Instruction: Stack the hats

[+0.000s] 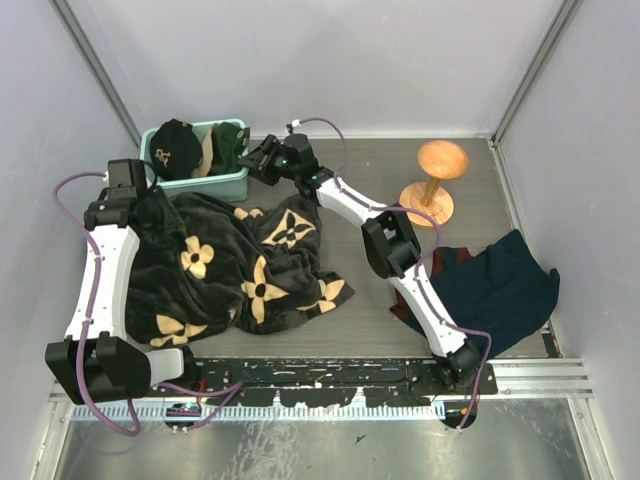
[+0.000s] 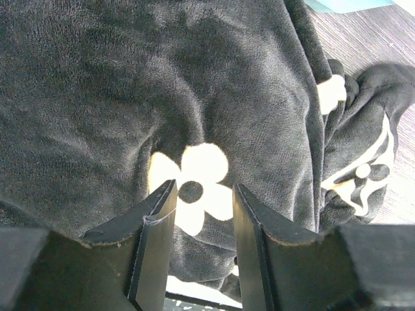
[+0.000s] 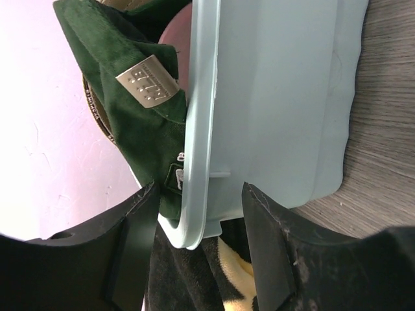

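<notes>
- Black fingers of the left gripper [image 2: 202, 191] are standing apart, clamping nothing, with a tan flower mark lying in the gap between them.
- Beneath and beyond those fingers, the big black plush blanket with tan flower marks [image 1: 240, 270] is lying crumpled on the table.
- Well apart from both pairs of fingers, out past the right arm's elbow, a dark navy cloth [image 1: 500, 285] is lying bunched.
- The right gripper [image 3: 200, 194] is also holding its fingers spread. It is straddling the corner rim of the pale teal plastic bin [image 3: 272, 97]; whether either finger is touching the rim cannot be told.
- A turned wooden stand with a round base [image 1: 435, 180] is standing upright, well off to the side of the right fingers.
- All the caps are sitting in the bin:
- The black fabric cap with a tan logo [image 1: 175, 148] is resting at the end far from the right fingers.
- The dark green corduroy cap [image 3: 130, 116] is rising behind the rim just beyond the right fingers.
- The tan cap [image 1: 207, 152] is showing as a strip between those two.
- The pink cap [image 3: 174, 39] is peeking out behind the green one.
</notes>
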Robot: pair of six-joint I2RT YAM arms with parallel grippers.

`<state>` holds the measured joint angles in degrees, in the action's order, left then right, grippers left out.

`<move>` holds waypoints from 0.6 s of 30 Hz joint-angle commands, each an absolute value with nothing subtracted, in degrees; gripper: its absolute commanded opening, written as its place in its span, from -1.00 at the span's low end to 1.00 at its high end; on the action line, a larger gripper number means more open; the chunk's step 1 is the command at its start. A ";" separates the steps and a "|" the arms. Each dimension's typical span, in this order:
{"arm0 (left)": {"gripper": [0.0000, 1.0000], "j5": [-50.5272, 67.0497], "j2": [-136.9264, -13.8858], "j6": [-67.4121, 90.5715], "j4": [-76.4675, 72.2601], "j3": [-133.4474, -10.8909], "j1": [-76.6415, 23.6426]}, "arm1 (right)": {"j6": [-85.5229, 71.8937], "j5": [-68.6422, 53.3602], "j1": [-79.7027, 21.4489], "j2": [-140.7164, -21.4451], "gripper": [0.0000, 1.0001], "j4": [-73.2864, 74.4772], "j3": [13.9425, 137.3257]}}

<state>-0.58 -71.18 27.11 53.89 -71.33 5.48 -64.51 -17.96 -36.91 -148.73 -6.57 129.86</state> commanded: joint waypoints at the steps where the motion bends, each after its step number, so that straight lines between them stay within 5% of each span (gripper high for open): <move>1: -0.06 -0.88 -71.80 25.85 53.39 -73.46 5.54 | -65.65 -18.37 -37.58 -149.78 0.15 -9.50 135.34; 4: -0.05 -0.92 -71.85 25.67 53.74 -73.70 5.54 | -65.74 -18.05 -37.93 -150.45 -0.06 -9.38 136.25; 10: -0.04 -1.44 -70.97 25.58 54.09 -73.07 5.55 | -66.16 -15.94 -37.62 -147.65 -0.96 -12.23 130.67; 18: -0.03 -0.21 -70.92 26.16 53.03 -71.93 5.55 | -63.40 -10.84 -31.06 -132.52 -0.98 -16.92 109.55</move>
